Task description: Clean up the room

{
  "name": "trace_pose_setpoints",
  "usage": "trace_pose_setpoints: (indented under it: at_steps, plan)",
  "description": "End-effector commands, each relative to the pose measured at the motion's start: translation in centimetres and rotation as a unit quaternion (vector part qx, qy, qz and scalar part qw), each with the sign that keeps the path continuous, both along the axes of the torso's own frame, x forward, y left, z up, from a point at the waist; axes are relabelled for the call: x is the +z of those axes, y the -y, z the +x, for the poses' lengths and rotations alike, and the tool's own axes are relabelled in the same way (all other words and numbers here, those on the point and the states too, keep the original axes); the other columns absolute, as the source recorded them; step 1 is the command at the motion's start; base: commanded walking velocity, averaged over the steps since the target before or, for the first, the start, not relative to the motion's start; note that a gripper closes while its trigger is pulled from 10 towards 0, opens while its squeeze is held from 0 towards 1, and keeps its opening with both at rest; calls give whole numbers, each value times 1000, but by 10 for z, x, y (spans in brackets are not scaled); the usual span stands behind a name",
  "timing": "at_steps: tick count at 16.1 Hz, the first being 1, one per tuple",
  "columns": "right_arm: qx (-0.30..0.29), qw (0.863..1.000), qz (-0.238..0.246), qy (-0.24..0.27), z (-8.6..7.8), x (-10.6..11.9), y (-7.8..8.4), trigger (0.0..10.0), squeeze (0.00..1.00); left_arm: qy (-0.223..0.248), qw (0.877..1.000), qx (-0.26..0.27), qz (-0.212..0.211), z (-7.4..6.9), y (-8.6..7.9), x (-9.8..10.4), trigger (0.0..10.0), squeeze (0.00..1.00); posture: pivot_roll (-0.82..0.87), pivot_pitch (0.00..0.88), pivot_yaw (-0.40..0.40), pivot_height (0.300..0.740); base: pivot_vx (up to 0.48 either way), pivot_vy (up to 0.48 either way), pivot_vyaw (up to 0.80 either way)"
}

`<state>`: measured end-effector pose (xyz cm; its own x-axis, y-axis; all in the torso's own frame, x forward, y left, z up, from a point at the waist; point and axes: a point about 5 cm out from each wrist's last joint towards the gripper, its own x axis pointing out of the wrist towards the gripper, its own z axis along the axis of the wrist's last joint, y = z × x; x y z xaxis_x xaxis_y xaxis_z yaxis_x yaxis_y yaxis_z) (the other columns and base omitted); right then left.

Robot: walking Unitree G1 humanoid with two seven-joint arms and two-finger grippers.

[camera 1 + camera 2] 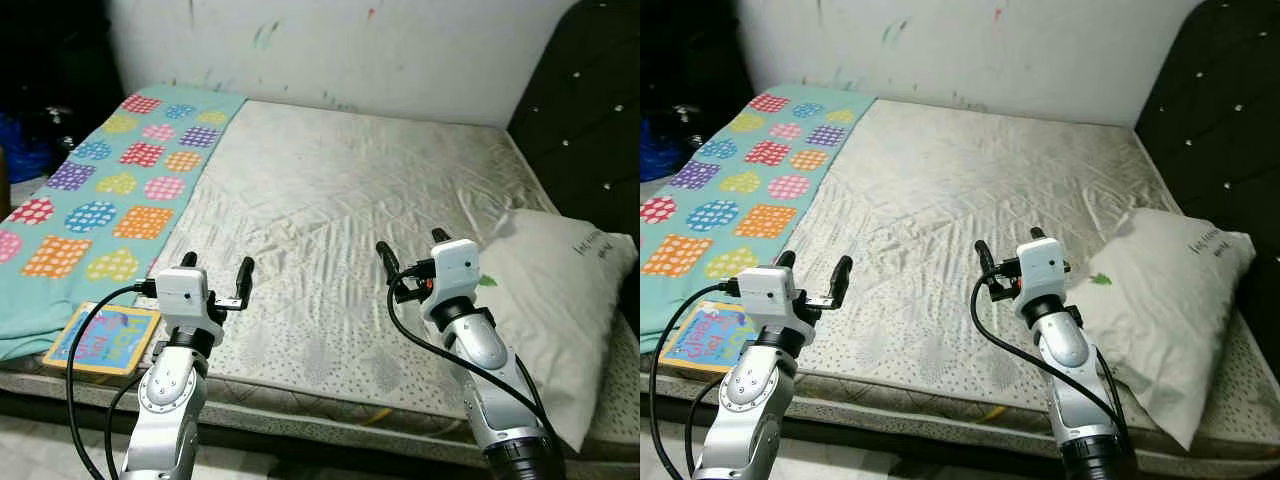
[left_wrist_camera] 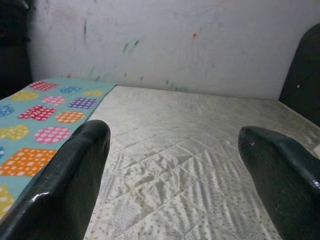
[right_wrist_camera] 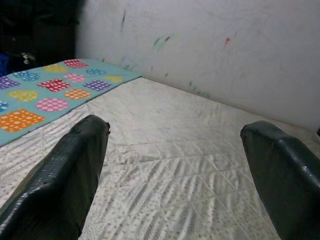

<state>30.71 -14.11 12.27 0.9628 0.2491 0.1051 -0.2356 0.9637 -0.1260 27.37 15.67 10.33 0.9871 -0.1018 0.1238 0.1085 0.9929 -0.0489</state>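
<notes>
We see a bed with a pale quilted mattress (image 1: pixel 340 220) stretching ahead to a white wall (image 1: pixel 380 50) marked with small smears of colour. Along the mattress's left side lies a turquoise blanket (image 1: pixel 110 200) printed with dotted shapes in pink, orange, yellow, purple and blue. At the near left corner, just beside the blanket's lower edge, a colourful picture book (image 1: pixel 103 338) lies flat on the mattress edge. On the right side a white pillow (image 1: pixel 560 300) rests near the dark tufted headboard (image 1: pixel 590 120), with a small green mark at its near-left edge. Our left gripper (image 1: pixel 214 268) is raised over the near edge of the mattress, close to the book but not touching it, and its 2 black fingers (image 2: pixel 70 185) stand wide apart with nothing between them. Our right gripper (image 1: pixel 412 246) is held up over the mattress just left of the pillow, also spread wide and empty, its fingers (image 3: pixel 65 185) framing bare quilted fabric in the wrist view. Black cables loop from both wrists down along the silver arms.
</notes>
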Motion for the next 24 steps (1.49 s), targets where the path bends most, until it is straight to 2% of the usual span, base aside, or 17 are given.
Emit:
trace_pose_setpoints:
  at_steps: [1,6,15,18,24]
  plan:
    - [0,1000,-3,6,0,2,0,10000,0,7,1000,-8,-1,1,2,3,10000,0,-102,1,-37,740,337,0,0]
    - [-2,1000,-6,8,0,2,3,10000,0,8,1000,-11,-3,3,4,3,10000,0,-110,0,-34,740,336,0,0]
    - [-4,1000,-22,10,2,2,7,10000,0,-4,1000,6,-4,7,9,1,10000,0,-116,0,-37,740,0,0,44]
    - [-4,1000,-22,9,1,2,7,10000,0,-4,1000,7,-8,8,10,1,10000,0,-118,0,-44,740,0,-284,685]
    - [-8,1000,-11,2,3,1,8,10000,0,-3,1000,11,-11,8,9,1,10000,0,-118,0,-48,740,0,-306,0]
